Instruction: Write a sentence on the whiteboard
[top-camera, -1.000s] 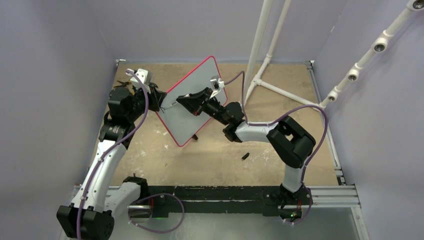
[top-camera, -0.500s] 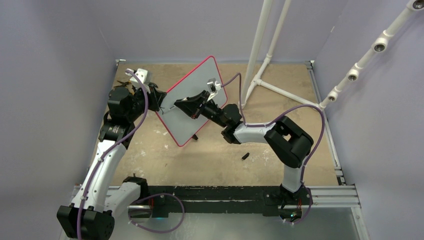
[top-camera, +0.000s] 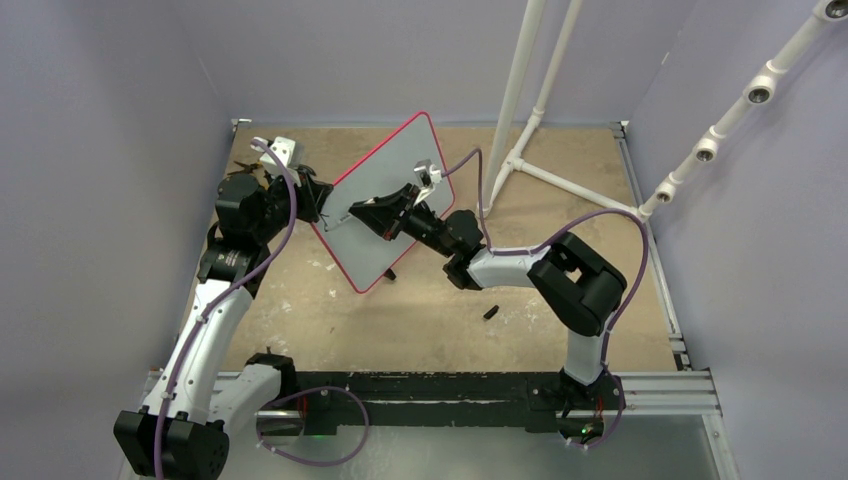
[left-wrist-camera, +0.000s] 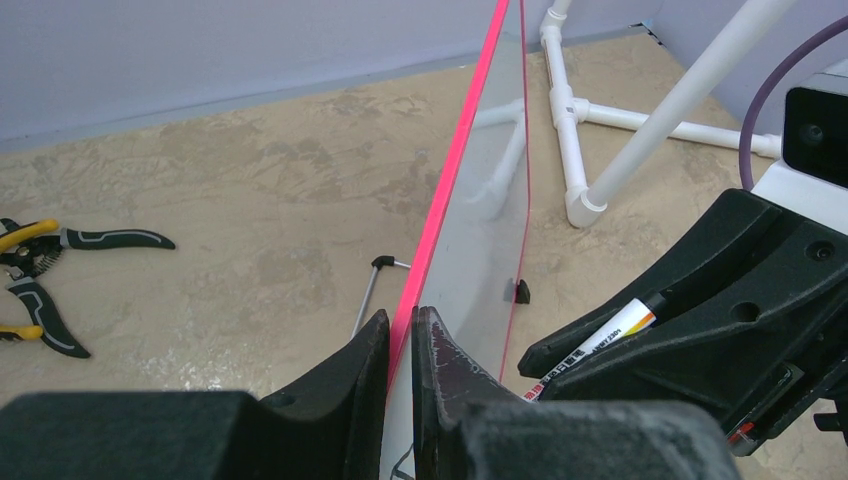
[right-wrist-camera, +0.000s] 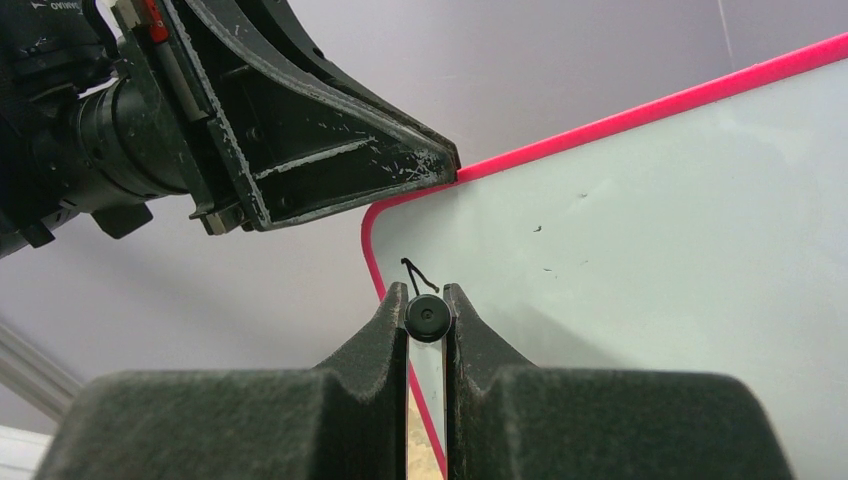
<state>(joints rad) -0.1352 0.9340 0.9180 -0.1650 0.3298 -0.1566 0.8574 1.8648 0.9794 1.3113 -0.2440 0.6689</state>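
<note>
The whiteboard (top-camera: 400, 160), white with a red-pink rim, stands tilted on edge above the table. My left gripper (top-camera: 325, 213) is shut on its left edge; its fingers (left-wrist-camera: 372, 345) pinch the rim (left-wrist-camera: 445, 200). My right gripper (top-camera: 356, 212) is shut on a black-tipped marker (right-wrist-camera: 427, 318), also seen as a white barrel (left-wrist-camera: 605, 338). The marker tip meets the board face (right-wrist-camera: 650, 250) close to the rounded corner. Of the sentence, only a short black stroke (right-wrist-camera: 413, 273) shows there.
Yellow-and-black pliers (left-wrist-camera: 40, 270) lie on the tan tabletop behind the left arm. A white pipe frame (top-camera: 520, 100) stands at the back right. A small black piece (top-camera: 491, 312) lies on the table near the right arm. A thin metal stand leg (left-wrist-camera: 368, 295) hangs under the board.
My right gripper has moved only a little with the marker. The board and the left arm have stayed put.
</note>
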